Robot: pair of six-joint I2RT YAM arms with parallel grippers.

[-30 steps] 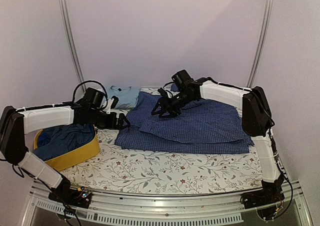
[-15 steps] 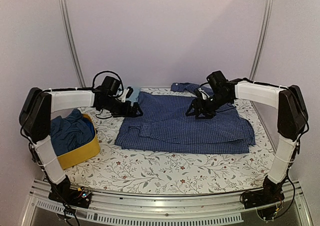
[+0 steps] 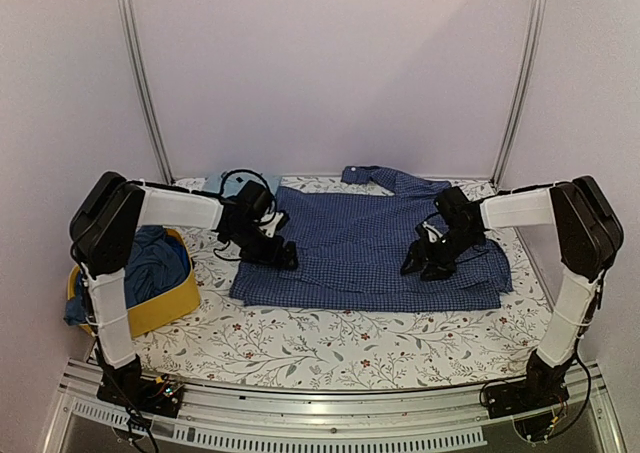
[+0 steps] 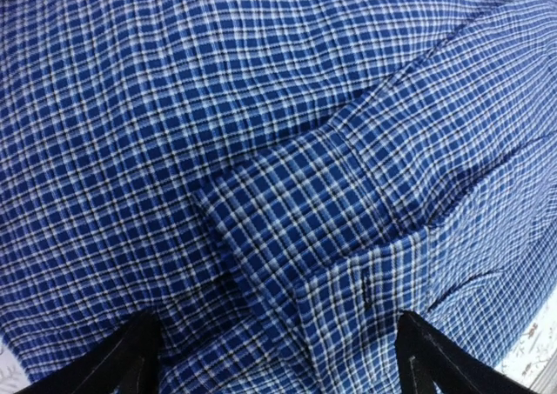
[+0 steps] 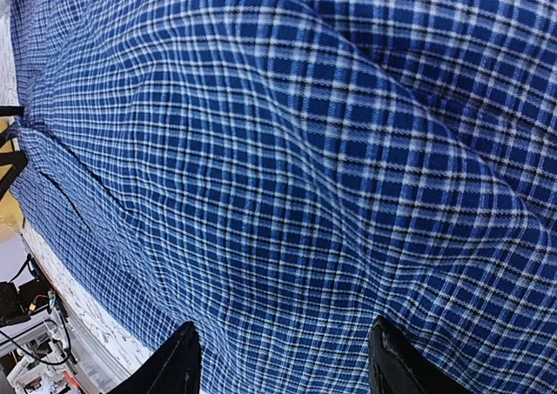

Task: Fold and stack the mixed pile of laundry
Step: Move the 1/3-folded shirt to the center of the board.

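Two sets of spread jaws over one flat shirt.
On the floral-patterned tabletop cover point(image 3: 330, 343), one yellow fabric basket point(image 3: 170, 308) at left holds dark blue clothes point(image 3: 155, 263) waiting. One navy-and-white checked collared shirt point(image 3: 350, 243) lies flat mid-tabletop, apparently for folding; left jaws and right jaws, both spread, pinching nothing, hang low over its sides. One light blue T-shirt point(image 3: 212, 183) lies behind.

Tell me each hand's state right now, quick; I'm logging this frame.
Left hand: open, holding nothing, shirt beneath it.
Right hand: open, holding nothing, shirt beneath it.
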